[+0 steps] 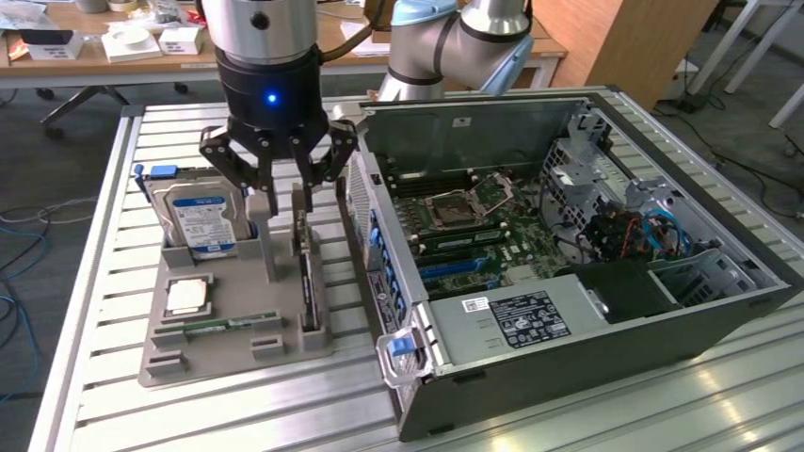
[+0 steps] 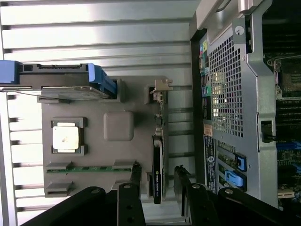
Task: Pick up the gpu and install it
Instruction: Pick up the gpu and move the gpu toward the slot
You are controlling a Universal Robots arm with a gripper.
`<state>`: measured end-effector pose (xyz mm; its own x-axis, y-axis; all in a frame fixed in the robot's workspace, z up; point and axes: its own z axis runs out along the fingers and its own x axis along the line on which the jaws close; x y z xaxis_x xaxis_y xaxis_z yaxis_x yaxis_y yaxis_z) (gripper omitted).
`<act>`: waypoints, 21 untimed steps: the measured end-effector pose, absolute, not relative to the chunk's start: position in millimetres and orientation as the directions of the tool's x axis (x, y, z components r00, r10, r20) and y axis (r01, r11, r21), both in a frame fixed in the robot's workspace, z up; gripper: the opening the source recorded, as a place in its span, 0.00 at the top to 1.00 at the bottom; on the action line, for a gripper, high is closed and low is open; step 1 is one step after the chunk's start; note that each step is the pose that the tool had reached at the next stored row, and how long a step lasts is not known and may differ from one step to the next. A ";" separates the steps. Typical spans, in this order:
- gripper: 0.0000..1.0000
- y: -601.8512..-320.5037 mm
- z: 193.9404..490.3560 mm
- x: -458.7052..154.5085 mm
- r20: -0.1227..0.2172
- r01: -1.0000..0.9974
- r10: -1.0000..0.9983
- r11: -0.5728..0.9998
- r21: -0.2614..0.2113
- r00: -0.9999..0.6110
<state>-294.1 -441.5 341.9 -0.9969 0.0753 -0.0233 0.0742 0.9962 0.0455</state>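
1. Nearest the wrist camera, the end effector is released: its black fingers stand apart, with a visible gap between each one and the card that runs between them.
2. That card is the gpu. It stands on its long edge in a slot of the grey holder tray, on the side of the tray closest to the computer case.
3. From the exterior view, the end effector hangs straight down over the gpu, fingertips close above the card's top edge; whether they reach down past that edge, I cannot tell.
4. At its far end from the fingers, the gpu carries a silver metal bracket.
5. On the same tray, a blue-and-silver hard drive stands upright at the back, a square silver processor chip lies flat in its pocket, and a narrow green memory stick lies in a groove near the front.
6. Just beside the tray, on the exterior view's right, the case lies on its side with the panel off, and the green motherboard faces up.
7. Tray and case both rest on the slatted metal table.
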 end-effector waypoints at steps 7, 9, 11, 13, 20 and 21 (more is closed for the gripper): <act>0.59 -441.4 339.5 -294.1 -0.023 0.074 0.075 0.996 0.045 -0.997; 0.59 -441.4 338.9 -294.1 -0.023 0.074 0.075 0.996 0.046 -0.997; 0.59 -441.4 338.5 -294.1 -0.023 0.074 0.075 0.996 0.045 -0.997; 0.59 -441.4 338.3 -294.1 -0.023 0.074 0.075 0.996 0.045 -0.997; 0.59 -441.4 336.0 -294.1 -0.023 0.074 0.075 0.996 0.045 -0.997; 0.59 -441.4 335.7 -294.1 -0.023 0.074 0.075 0.996 0.045 -0.997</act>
